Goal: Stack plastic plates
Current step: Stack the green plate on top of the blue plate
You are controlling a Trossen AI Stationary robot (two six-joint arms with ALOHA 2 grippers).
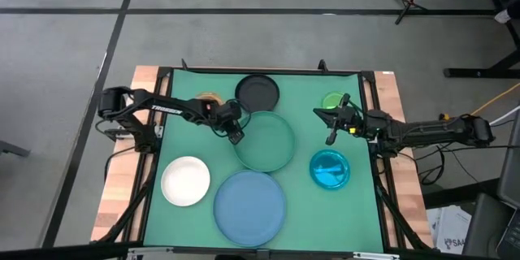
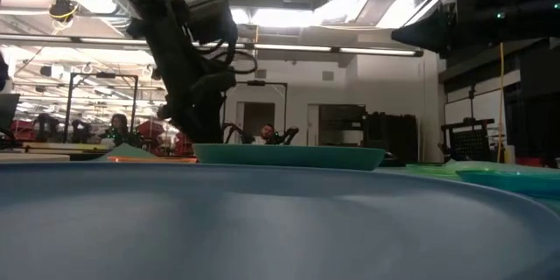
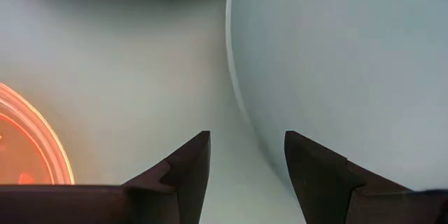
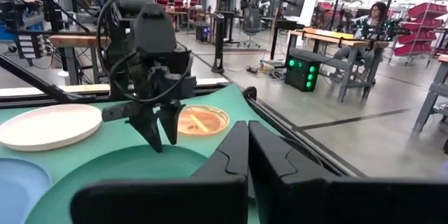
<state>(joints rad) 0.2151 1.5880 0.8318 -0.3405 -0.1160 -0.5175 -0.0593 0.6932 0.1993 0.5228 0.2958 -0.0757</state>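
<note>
Seven plates on mat. High view: left gripper (image 1: 236, 137) at dark teal plate (image 1: 266, 142) rim, nine o'clock side; black plate (image 1: 257, 93) at twelve, light blue plate (image 1: 249, 198) at six. Left wrist view: fingers (image 3: 189, 168) parted, straddling teal rim. Right wrist view: right gripper (image 4: 248, 155) closed, empty.

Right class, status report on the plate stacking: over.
Left gripper open at dark teal plate rim. Right gripper shut, empty, raised near green plate. Nothing stacked.

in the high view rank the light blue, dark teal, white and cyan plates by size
1. Light blue plate
2. Dark teal plate, only slightly smaller looking; too near the light blue one to be sure
3. White plate
4. Cyan plate, a little smaller than the white one
</note>
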